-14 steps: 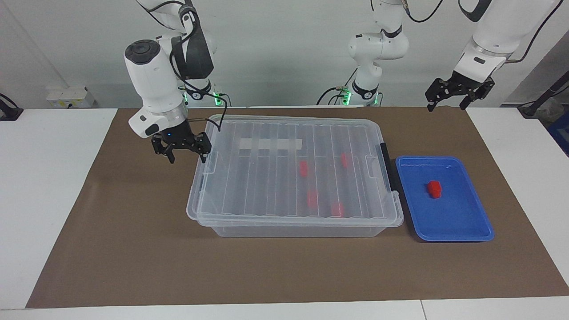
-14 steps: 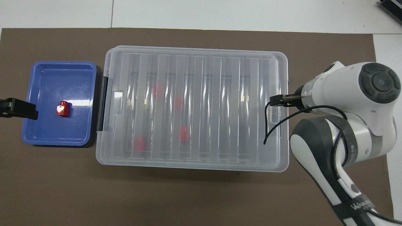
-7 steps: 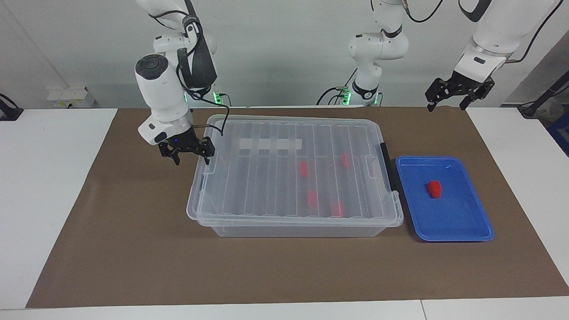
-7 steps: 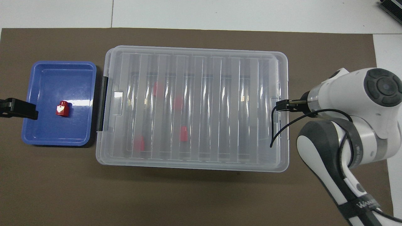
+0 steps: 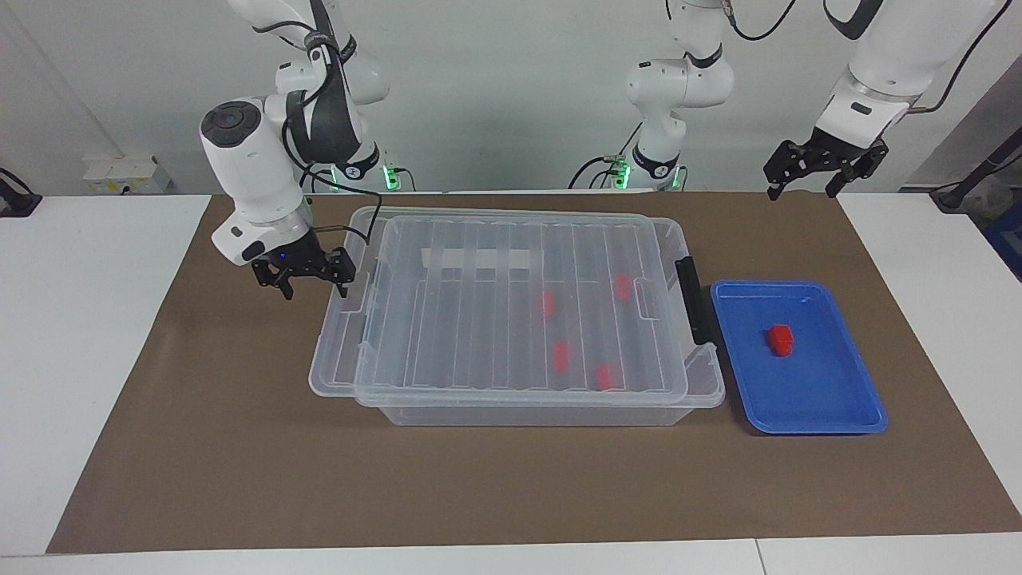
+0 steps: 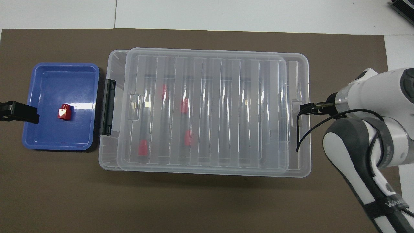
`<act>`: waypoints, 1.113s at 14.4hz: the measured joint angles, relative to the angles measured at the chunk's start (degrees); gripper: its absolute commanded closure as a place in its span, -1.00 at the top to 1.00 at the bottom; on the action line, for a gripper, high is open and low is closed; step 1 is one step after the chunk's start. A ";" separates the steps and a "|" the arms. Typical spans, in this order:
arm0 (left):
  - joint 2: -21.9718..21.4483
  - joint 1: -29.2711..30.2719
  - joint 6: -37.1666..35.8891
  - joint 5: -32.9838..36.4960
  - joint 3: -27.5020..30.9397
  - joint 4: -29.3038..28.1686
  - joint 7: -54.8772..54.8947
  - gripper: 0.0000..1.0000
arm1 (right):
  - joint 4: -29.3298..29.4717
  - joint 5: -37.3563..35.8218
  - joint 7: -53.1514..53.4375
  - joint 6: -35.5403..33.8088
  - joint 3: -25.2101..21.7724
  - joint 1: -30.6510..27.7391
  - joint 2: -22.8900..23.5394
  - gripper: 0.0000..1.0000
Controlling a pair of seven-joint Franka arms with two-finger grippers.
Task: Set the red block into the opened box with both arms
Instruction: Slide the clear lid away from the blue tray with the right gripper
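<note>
A red block [image 5: 780, 339] [image 6: 64, 112] lies in the blue tray [image 5: 830, 399] [image 6: 48, 139]. Beside it stands the clear box [image 5: 527, 414] [image 6: 108, 155]. Its ribbed lid [image 5: 447, 335] [image 6: 207, 113] lies on top, shifted toward the right arm's end and overhanging there. Several red blocks [image 5: 562, 356] show through the lid. My right gripper [image 5: 315, 287] [image 6: 305, 108] is open, with one finger against the lid's overhanging edge. High above the tray's end of the table, my left gripper [image 5: 802, 188] hangs open; in the overhead view its tip [image 6: 32, 116] covers the tray's rim.
A brown mat [image 5: 239, 447] covers the table under the box and tray. The box's black latch [image 5: 688, 299] [image 6: 107, 106] stands between lid and tray. White table [image 5: 72, 359] lies past the mat at both ends.
My right gripper has moved toward the right arm's end of the table, and the lid slid with it, baring a strip of the box by the tray. The left arm stayed still.
</note>
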 measured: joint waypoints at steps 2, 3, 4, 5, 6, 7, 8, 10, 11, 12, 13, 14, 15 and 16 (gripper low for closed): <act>0.00 0.00 0.00 0.00 0.00 0.00 0.00 1.00 | -0.01 0.00 -3.01 -0.32 0.00 -1.27 -0.04 1.00; 0.00 0.00 0.00 0.00 0.00 0.00 0.00 1.00 | -0.02 0.00 -4.76 -0.38 -0.02 -2.21 -0.04 1.00; 0.00 0.00 0.00 0.00 0.00 0.00 0.00 1.00 | -0.04 -0.01 -6.71 -0.42 -0.04 -3.32 -0.05 1.00; 0.00 0.00 -0.01 0.00 0.00 0.00 0.00 1.00 | -0.06 -0.01 -8.58 -0.45 -0.10 -4.36 -0.05 1.00; 0.00 0.00 -0.03 0.00 0.00 0.00 0.00 1.00 | -0.08 -0.01 -10.17 -0.46 -0.13 -5.27 -0.05 1.00; 0.00 0.00 -0.05 0.01 0.00 -0.01 0.00 1.00 | -0.09 -0.01 -11.52 -0.48 -0.14 -6.01 -0.06 1.00; 0.00 0.00 -0.07 0.06 0.01 -0.04 0.00 1.00 | -0.11 -0.06 -12.73 -0.51 -0.15 -6.61 -0.06 1.00; -0.03 0.18 0.20 0.34 0.13 -0.36 0.00 1.00 | -0.14 -0.12 -14.78 -0.51 -0.17 -7.68 -0.07 1.00; -0.15 0.73 1.27 0.50 0.26 -1.00 0.26 1.00 | -0.14 -0.17 -15.64 -0.51 -0.18 -8.22 -0.07 1.00; -0.43 1.67 3.23 0.52 0.42 -2.45 1.22 1.00 | -0.15 -0.27 -16.48 -0.51 -0.19 -8.77 -0.07 1.00; -0.75 2.56 5.81 0.52 0.56 -4.59 2.49 1.00 | -0.15 -0.35 -17.35 -0.51 -0.18 -9.29 -0.07 1.00; -0.98 3.39 9.07 0.52 0.67 -7.27 3.65 1.00 | -0.15 -0.38 -18.25 -0.51 -0.20 -9.80 -0.07 1.00; -1.03 4.06 12.44 0.52 0.70 -9.98 4.61 1.00 | -0.15 -0.42 -18.99 -0.51 -0.20 -10.27 -0.07 1.00; -0.96 4.46 15.97 0.52 0.75 -12.79 5.49 1.00 | -0.15 -0.50 -19.72 -0.51 -0.20 -10.74 -0.07 1.00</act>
